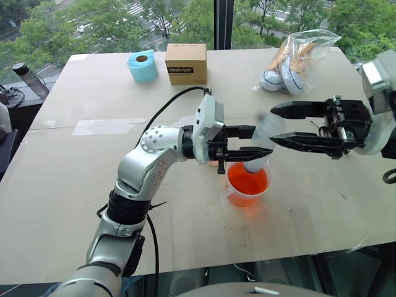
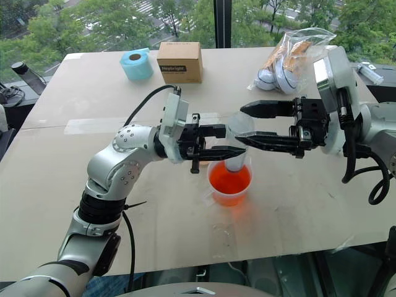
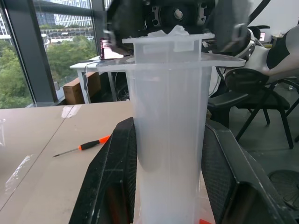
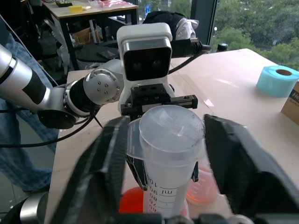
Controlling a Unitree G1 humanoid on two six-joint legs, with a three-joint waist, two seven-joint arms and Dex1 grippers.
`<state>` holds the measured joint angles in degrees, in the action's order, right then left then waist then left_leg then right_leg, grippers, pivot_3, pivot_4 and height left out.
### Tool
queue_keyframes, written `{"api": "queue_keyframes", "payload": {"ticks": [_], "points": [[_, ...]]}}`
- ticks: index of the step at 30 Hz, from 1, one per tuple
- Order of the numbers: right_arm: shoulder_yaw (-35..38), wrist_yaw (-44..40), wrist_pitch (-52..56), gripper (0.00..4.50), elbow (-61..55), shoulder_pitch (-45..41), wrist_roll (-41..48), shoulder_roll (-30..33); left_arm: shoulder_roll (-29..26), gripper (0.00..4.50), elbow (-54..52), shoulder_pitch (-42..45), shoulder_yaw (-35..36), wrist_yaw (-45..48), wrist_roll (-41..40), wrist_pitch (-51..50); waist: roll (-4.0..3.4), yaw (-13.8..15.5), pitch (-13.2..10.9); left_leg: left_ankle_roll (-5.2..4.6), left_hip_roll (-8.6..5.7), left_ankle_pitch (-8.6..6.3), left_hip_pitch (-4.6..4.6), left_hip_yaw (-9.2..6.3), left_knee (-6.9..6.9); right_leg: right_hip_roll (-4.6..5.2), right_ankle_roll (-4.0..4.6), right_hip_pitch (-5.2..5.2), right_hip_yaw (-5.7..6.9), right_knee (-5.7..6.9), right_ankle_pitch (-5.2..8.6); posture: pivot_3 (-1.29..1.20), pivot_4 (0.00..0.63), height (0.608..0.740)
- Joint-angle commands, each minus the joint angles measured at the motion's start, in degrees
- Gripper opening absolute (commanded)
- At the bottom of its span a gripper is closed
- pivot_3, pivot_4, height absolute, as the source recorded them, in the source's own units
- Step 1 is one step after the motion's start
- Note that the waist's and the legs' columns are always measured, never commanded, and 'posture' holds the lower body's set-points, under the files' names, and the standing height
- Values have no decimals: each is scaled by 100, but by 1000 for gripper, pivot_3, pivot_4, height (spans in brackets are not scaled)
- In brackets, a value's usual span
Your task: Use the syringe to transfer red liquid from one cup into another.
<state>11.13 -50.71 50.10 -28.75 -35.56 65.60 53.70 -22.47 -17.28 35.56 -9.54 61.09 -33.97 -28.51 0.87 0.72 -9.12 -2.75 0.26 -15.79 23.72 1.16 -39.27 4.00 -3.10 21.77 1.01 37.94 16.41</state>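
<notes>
Left hand point(image 2: 218, 141) grips the syringe point(image 2: 238, 145) over the cup point(image 2: 230, 183); right hand point(image 2: 244, 124) seemingly straddles its top, unclosed.

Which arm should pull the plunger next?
Right. The left tool already clamps the syringe barrel upright over the handled cup; the right tool straddles the syringe's top end, fingers not yet closed.

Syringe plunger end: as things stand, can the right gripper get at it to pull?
Probably yes. The left gripper holds the syringe upright by its barrel, tip down in the cup of red liquid. The right gripper already has a finger on each side of the flanged top, jaws apart, not yet gripping it.
</notes>
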Motion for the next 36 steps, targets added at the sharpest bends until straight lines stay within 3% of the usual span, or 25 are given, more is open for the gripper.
{"api": "queue_keyframes", "payload": {"ticks": [1, 13, 20, 34, 35, 36], "points": [[59, -76, 76, 1310, -76, -118, 100, 121, 13, 1327, -134, 82, 56, -14, -111, 25, 0, 0, 0, 0, 0, 0, 0, 0, 0, 0, 0, 0, 0, 0, 0, 0, 150, 740], [18, -99, 190, 1310, 37, -218, 62, 182, 27, 1327, -134, 32, 58, 6, -81, 52, 0, 0, 0, -1, 0, -1, 1, -1, 0, 0, 0, 0, 0, -1, 0, 0, 150, 740], [257, 371, 346, 1310, 332, -535, 563, -104, 38, 1327, -161, -50, -27, 51, -61, 57, 0, -1, 0, -1, 0, -1, 0, 0, 0, 1, 0, 0, 0, -1, 0, 0, 150, 740], [5, 20, 592, 1310, -9, -346, 435, 323, 35, 1327, -68, -75, -78, 116, 5, 175, -1, 2, 0, -4, 0, -2, 2, -1, 0, 2, 0, 0, 1, -3, 0, 0, 150, 740], [-25, -14, 620, 1804, -8, -347, 420, 354, 37, 1327, -63, -74, -77, 117, 10, 185, 0, 2, 0, -4, 0, -3, 2, -1, 0, 2, 0, 0, 1, -3, 0, 0, 150, 740], [-37, -17, 615, 1946, -8, -349, 390, 363, 37, 1327, -61, -75, -77, 119, 13, 194, 0, 1, 0, -5, 0, -3, 2, -1, 0, 2, 0, 0, 1, -3, 0, 0, 150, 740]]}}
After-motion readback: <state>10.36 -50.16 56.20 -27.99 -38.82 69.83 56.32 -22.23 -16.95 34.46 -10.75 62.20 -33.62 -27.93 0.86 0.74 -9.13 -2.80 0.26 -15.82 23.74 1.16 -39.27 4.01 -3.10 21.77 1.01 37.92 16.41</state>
